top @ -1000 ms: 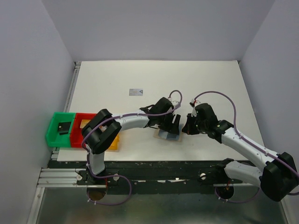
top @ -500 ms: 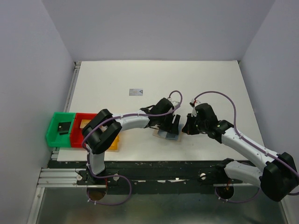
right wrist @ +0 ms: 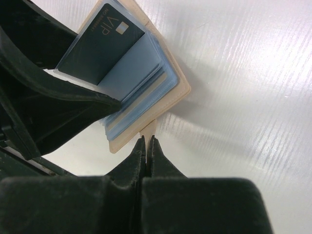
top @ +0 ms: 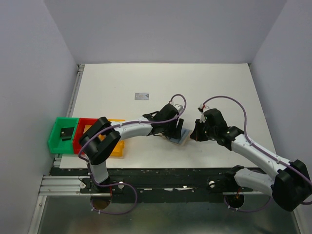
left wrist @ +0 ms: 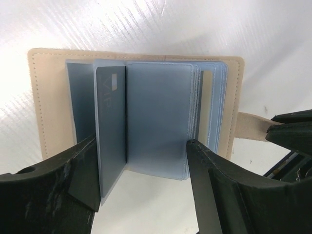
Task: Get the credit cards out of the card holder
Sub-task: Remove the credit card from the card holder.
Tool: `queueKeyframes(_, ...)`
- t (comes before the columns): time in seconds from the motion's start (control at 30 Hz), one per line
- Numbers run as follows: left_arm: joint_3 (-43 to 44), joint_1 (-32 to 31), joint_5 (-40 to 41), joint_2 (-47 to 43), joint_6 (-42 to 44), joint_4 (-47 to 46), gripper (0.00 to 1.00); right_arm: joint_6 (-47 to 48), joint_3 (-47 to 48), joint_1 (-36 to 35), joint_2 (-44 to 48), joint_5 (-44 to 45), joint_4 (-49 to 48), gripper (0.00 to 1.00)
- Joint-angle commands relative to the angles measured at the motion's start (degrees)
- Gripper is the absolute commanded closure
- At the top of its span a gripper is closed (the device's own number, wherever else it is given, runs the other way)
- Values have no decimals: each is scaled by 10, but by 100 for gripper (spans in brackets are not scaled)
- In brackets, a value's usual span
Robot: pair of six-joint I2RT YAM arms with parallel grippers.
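Right gripper (right wrist: 146, 142) pinches the tan tab (right wrist: 150, 128) of the tan bifold card holder (left wrist: 39, 107), open on the white table (right wrist: 243, 73). The left gripper (left wrist: 141, 146), unclenched, straddles its blue-grey sleeves (left wrist: 156, 122) and likely must close next on the dark VIP credit card (left wrist: 111, 131).

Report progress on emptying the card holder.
Done: one silver-grey card lies out on the table, and the card holder is open. In hand: right claw pinches its tab; left claw straddles the sleeves, open. Left: the dark VIP card is still sleeved.
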State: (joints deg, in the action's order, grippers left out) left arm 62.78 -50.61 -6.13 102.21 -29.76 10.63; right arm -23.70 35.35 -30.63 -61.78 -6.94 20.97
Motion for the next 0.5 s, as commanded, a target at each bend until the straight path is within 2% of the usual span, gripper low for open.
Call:
queueKeyframes(0.0,-13,-2,57,-27,-5,21,27,8,-10,4,11,16,-4,100)
queueKeyframes(0.47,-9,-5,78,-41,2,27,26,-3,-20,4,8,36,2,100)
